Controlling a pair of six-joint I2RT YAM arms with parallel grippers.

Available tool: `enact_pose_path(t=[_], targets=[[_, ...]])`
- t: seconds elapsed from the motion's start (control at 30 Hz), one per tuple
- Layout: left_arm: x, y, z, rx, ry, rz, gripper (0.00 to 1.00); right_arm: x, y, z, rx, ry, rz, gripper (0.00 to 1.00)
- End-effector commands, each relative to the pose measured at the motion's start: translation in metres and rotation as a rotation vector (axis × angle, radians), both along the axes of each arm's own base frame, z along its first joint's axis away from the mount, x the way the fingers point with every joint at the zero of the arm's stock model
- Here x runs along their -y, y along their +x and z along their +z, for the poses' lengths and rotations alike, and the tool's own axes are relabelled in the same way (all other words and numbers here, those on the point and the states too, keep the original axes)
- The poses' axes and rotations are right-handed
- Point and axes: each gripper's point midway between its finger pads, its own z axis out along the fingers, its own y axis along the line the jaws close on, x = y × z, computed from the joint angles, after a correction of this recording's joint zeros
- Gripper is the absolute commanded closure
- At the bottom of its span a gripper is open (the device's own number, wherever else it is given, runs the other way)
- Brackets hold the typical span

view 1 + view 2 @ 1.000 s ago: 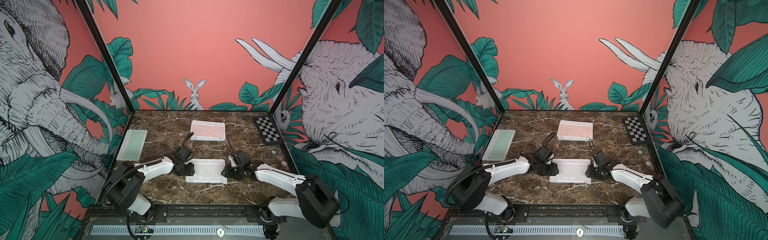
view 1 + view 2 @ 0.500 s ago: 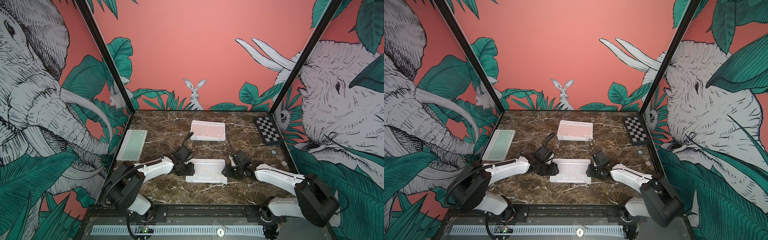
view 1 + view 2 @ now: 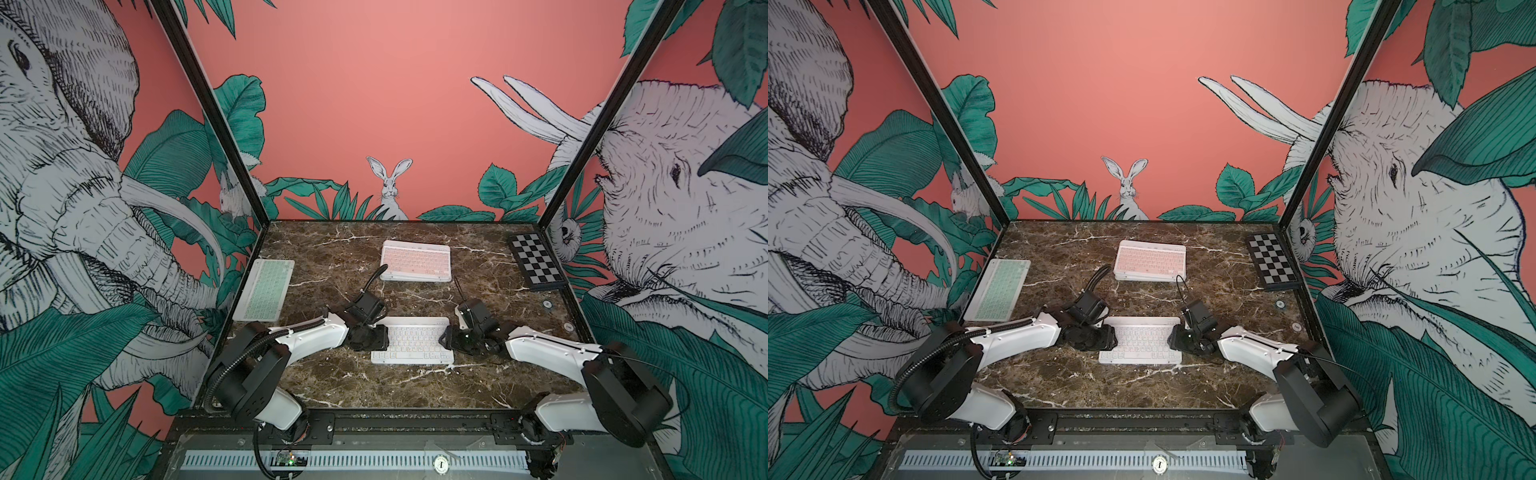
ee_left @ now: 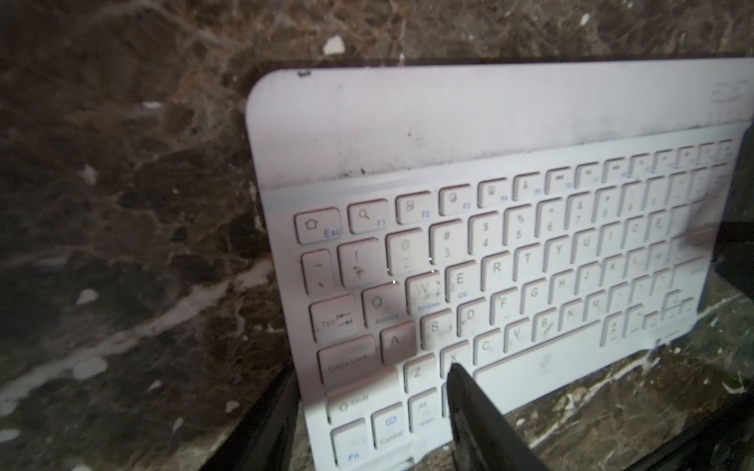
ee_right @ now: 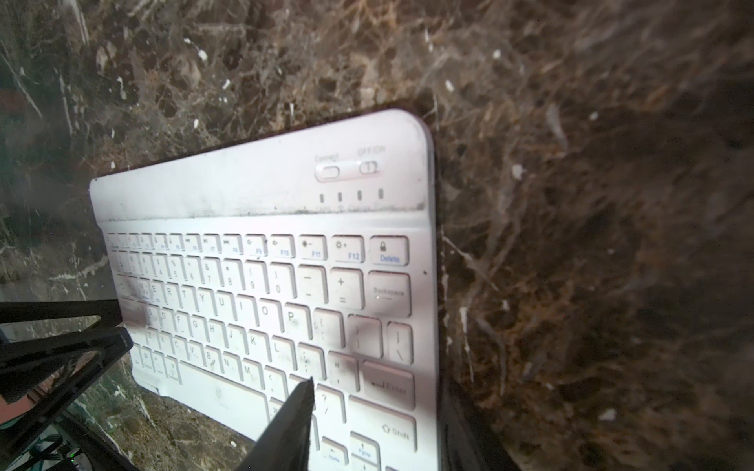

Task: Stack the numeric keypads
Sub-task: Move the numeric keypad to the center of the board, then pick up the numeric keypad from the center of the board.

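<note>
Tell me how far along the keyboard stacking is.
Done: a pink-topped pile of a few keyboards sits at the back. Under way: the left gripper and right gripper are part open at the ends of the white keyboard. Left: that one and the green keyboard by the left wall are not yet stacked.

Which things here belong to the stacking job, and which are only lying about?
Belong to the job: white keypad, at the front; pink-topped keypad stack, at the back; green keypad, by the left wall.
Lying about: checkered board, back right corner; two small round discs near the right wall.
</note>
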Motion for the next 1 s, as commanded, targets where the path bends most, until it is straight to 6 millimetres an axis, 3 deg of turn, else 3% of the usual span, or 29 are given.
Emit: enact_pose_path(t=[0.0,0.37,0.97], targets=[[0.005,-0.011,-0.015,-0.046,0.002,-0.018,0.4,-0.033,0.001,0.025,0.045,0.19,0.058,0.51],[0.007,-0.017,-0.025,-0.068,0.008,-0.038,0.4,-0.051,0.002,0.05,0.095,0.425,0.093,0.55],[0.011,-0.023,-0.036,-0.099,0.009,-0.072,0.4,-0.045,-0.004,0.075,0.126,0.539,0.108,0.57]])
